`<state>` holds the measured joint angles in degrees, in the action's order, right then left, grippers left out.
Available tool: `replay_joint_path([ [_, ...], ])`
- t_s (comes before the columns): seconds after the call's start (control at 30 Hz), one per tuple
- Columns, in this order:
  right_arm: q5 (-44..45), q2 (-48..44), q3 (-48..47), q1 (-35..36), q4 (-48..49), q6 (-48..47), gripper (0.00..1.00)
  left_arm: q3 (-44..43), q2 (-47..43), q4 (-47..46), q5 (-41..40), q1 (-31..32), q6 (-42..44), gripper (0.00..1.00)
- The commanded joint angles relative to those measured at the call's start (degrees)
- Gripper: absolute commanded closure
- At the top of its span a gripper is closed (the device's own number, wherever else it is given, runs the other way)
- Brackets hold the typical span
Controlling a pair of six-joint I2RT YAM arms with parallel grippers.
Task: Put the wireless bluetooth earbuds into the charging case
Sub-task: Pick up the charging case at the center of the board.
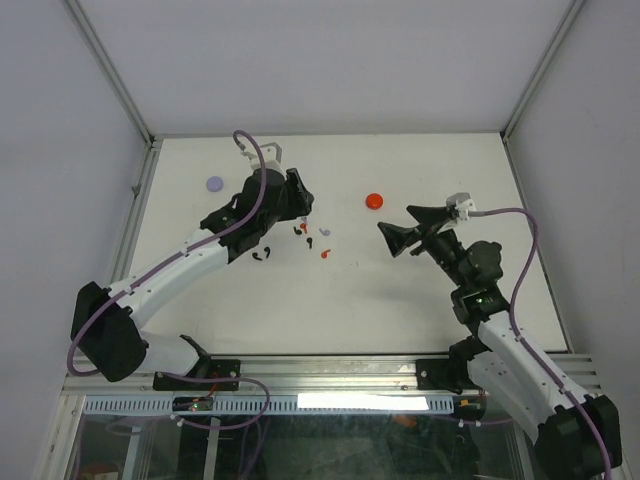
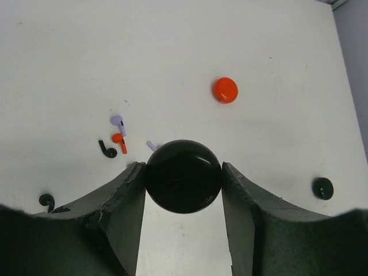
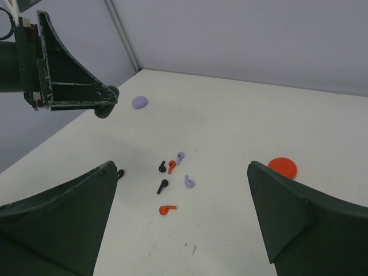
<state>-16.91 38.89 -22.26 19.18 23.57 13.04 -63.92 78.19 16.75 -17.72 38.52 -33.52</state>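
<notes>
Several earbuds [image 3: 163, 186] loose on the worktop [image 1: 420, 300], two arms above.
Left pincer [image 2: 183, 172] is clamped on a black round case [image 2: 183, 187]. Right pincer [image 1: 394, 218] hangs with its fingers wide apart, holding nothing. The black, red and lavender earbuds lie scattered mid-worktop between the arms; a red case [image 1: 374, 201] and a lavender case [image 1: 214, 183] sit well apart.

This was a robot lab cell, plainly: a white table [image 1: 400, 310] boxed in by pale panels [image 1: 330, 60] on metal posts [image 1: 110, 70], an aluminium rail [image 1: 340, 365] across the bottom of the frame carrying two cabled arms [image 1: 190, 262].
</notes>
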Motion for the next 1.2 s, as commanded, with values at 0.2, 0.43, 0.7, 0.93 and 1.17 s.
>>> replay_joint_path([
  [0.2, 1.6, 18.5, 5.1, 12.7, 44.5, -1.9, 0.01, -0.8, -4.1, -11.5, -3.1, 5.4, -5.5, 0.66],
  [0.43, 8.4, 34.0, 4.6, 20.2, 66.8, -6.1, 0.08, 0.3, -4.3, -15.5, -5.7, 9.1, -7.5, 0.68],
  [0.7, 16.4, 41.0, -0.3, 25.0, 70.4, -10.1, 0.18, 2.1, -4.4, -18.7, -7.4, 12.1, -8.6, 0.68],
  [0.93, 19.6, 43.1, -2.9, 25.1, 70.4, -10.1, 0.29, 2.9, -4.2, -21.0, -6.7, 13.5, -8.9, 0.69],
  [1.17, 23.2, 43.9, -3.2, 25.2, 70.4, -9.2, 0.39, 3.3, -4.7, -21.8, -6.5, 14.6, -8.8, 0.69],
])
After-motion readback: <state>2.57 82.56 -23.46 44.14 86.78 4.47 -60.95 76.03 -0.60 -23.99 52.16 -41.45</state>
